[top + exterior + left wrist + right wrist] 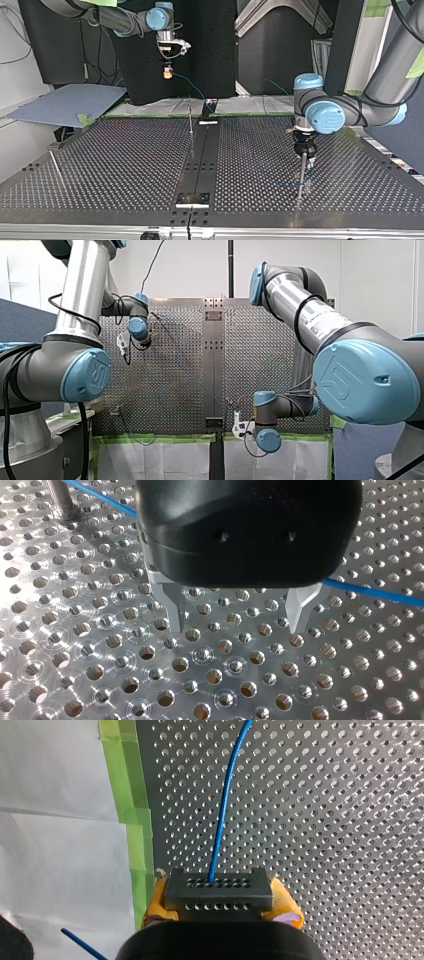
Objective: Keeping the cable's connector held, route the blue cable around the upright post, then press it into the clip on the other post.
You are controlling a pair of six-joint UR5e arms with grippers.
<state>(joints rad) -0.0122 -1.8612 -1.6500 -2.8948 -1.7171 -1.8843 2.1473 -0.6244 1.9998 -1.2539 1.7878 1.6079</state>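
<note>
A black connector block (218, 892) sits between the yellow pads (287, 907) of my right gripper (218, 906), which is shut on it. The blue cable (225, 805) leaves the block and runs ahead over the perforated table. In the top view my right gripper (168, 74) hangs high beyond the table's far edge, and the cable (192, 89) drops from it toward the table. My left gripper (237, 627) stands open just above the plate with nothing between its metal fingers (175, 611). The cable (380, 593) passes behind it. In the top view my left gripper (305, 159) stands just behind a thin upright post (301, 176).
Another thin post (190, 119) stands near the table's far middle, and a slanted rod (56, 168) rises at the top view's left. A post base (61, 502) stands beside the cable behind my left gripper. Green tape (131, 825) lines the table edge, with white sheeting (60, 820) beyond it.
</note>
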